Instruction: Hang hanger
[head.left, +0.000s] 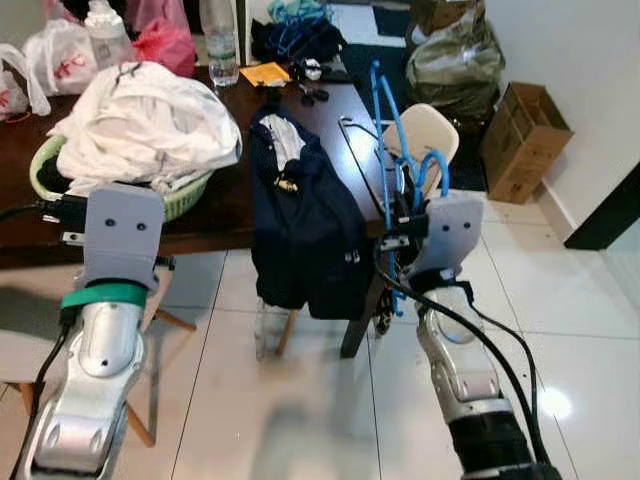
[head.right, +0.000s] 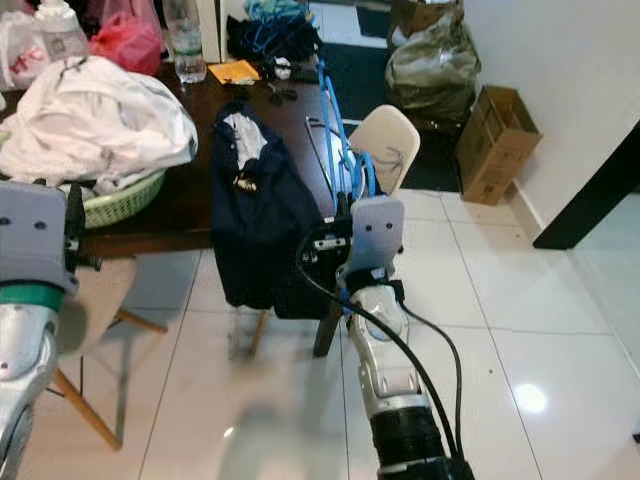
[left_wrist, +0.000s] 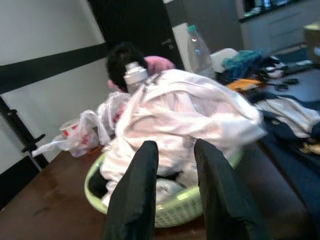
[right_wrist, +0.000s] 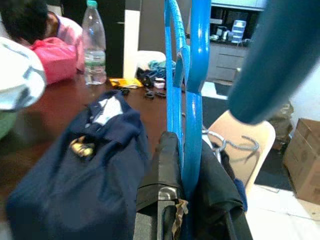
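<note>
A blue plastic hanger (head.left: 394, 130) stands upright in my right gripper (right_wrist: 186, 170), which is shut on its lower part. In the right wrist view the blue hanger (right_wrist: 192, 75) rises between the two black fingers (right_wrist: 160, 165). The gripper sits at the right end of the dark wooden table (head.left: 215, 205). A navy garment (head.left: 300, 220) lies draped over the table's edge just left of the hanger. My left gripper (left_wrist: 172, 165) is open, its fingers (left_wrist: 137, 190) pointing at a green basket (left_wrist: 175, 207) heaped with white laundry (head.left: 150, 120).
A cream chair (head.left: 425, 130) stands behind the hanger. Bottles (head.left: 220, 40), plastic bags (head.left: 60, 55) and small items crowd the table's far side. A cardboard box (head.left: 525, 140) and a bag (head.left: 455, 55) sit by the right wall. White tiled floor (head.left: 560, 310) spreads in front. A person bends behind the table (right_wrist: 22, 20).
</note>
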